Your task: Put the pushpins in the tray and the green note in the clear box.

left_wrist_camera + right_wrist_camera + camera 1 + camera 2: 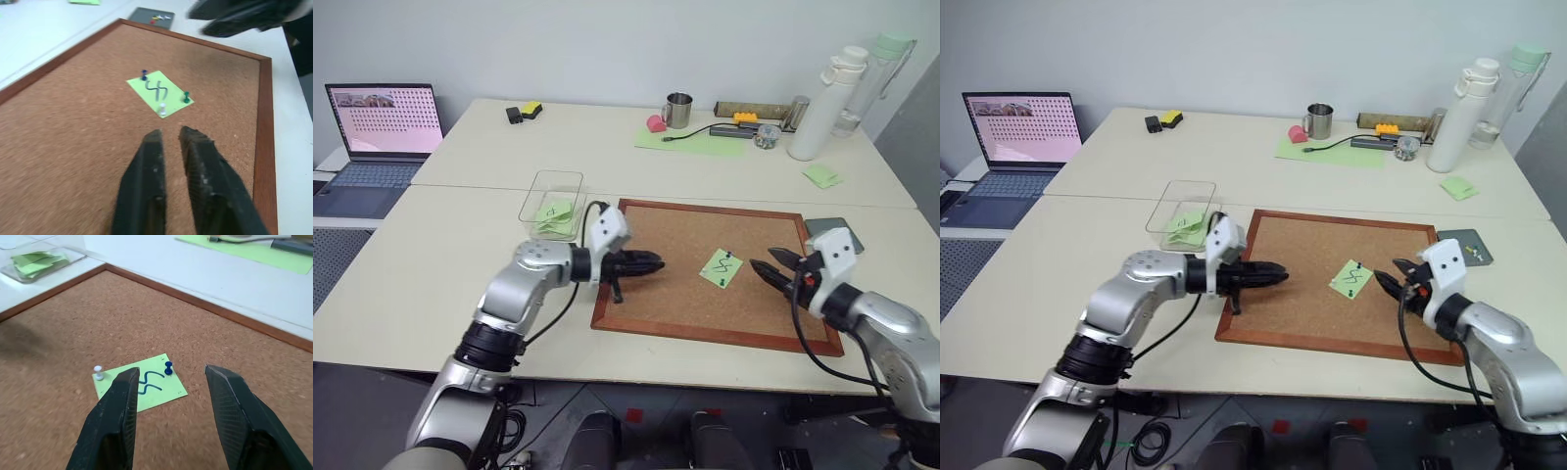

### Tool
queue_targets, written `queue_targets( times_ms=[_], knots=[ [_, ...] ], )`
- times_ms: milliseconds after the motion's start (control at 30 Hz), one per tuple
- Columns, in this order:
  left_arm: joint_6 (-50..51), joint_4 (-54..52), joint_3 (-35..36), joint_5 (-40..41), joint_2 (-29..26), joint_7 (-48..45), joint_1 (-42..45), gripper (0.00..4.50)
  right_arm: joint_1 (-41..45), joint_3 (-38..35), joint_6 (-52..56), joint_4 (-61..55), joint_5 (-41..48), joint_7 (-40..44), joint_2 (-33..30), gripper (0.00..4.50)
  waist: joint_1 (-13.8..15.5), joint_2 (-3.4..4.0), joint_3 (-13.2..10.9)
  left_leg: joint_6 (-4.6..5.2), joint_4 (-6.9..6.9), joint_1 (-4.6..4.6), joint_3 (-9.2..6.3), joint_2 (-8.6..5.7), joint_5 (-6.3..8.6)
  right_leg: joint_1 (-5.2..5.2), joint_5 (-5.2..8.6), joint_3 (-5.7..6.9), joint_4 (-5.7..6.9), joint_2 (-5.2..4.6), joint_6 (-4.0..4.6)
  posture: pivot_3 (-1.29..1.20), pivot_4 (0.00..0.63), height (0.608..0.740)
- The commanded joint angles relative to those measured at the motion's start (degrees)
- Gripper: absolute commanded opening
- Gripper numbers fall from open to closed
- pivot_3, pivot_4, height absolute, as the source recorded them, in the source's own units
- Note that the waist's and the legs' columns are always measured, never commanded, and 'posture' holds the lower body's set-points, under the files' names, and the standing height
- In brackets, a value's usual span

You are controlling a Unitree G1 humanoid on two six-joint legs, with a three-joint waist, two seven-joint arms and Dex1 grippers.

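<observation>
On the corkboard: three pushpins, one green note

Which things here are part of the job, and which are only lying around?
Part of the job:
pushpins holding the green note
corkboard
tray
clear box

Only lying around:
laptop
metal mug
white bottle
large green sheet

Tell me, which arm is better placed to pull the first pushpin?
Likely the right: the right gripper is open beside the green note; the left gripper is shut, farther off.
</observation>
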State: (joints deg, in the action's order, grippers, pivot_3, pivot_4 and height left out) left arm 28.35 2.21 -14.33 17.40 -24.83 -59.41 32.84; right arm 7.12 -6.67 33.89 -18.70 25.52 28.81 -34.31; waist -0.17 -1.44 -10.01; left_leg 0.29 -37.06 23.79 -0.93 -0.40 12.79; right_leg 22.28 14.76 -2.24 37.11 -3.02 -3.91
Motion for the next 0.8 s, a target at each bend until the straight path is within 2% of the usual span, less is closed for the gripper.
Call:
queue_targets(
  times_ms=[33,233,433,667,700,800],
  knots=[
    [-1.76,0.73,-1.52,-1.63,2.61,1.85,-0.08,0.01,4.99,2.28,-3.71,5.87,-3.0,0.64,2.19,2.2,-0.04,0.01,0.0,0.0,-0.01,0.0,0.01,0.0,0.0,0.02,0.0,-0.01,0.02,0.0,0.0,0.0,0.15,0.74],
    [-5.02,6.12,-3.74,-4.89,6.58,4.1,-0.73,0.01,9.89,5.15,-6.63,13.48,-5.9,2.02,4.83,2.2,-0.06,0.01,0.0,0.0,-0.03,-0.01,0.02,-0.01,0.0,0.01,-0.01,-0.02,0.05,0.0,-0.01,0.0,0.15,0.74],
    [-5.96,11.77,-5.49,-8.76,7.82,6.13,-0.77,0.01,12.84,6.73,-9.04,19.1,-8.24,2.79,7.13,2.2,-0.08,0.03,0.01,0.0,-0.02,-0.02,-0.01,-0.01,0.0,0.02,-0.02,0.01,0.08,0.0,-0.01,0.0,0.15,0.74],
    [-4.97,10.14,-6.31,-9.4,8.25,5.81,-2.03,0.01,15.4,7.52,-11.13,24.95,-9.76,4.0,9.7,2.2,-0.13,0.06,0.04,0.01,-0.08,-0.09,0.0,-0.03,-0.01,-0.05,-0.03,-0.02,0.12,0.0,-0.02,0.0,0.15,0.74],
    [-4.76,9.83,-6.32,-9.33,8.17,5.67,-2.2,0.0,15.62,7.34,-11.21,25.36,-9.69,4.11,10.0,2.02,-0.12,0.07,0.04,0.01,-0.09,-0.09,-0.01,-0.03,-0.01,-0.06,-0.03,-0.02,0.12,0.0,-0.02,0.0,0.15,0.74],
    [-4.46,9.4,-6.31,-9.32,8.05,5.54,-2.38,0.0,16.07,7.03,-11.89,26.71,-10.24,4.66,10.27,2.02,-0.13,0.07,0.04,0.0,-0.09,-0.09,-0.01,-0.02,-0.01,-0.05,-0.03,-0.02,0.13,0.0,-0.02,0.0,0.15,0.74]
  ],
)
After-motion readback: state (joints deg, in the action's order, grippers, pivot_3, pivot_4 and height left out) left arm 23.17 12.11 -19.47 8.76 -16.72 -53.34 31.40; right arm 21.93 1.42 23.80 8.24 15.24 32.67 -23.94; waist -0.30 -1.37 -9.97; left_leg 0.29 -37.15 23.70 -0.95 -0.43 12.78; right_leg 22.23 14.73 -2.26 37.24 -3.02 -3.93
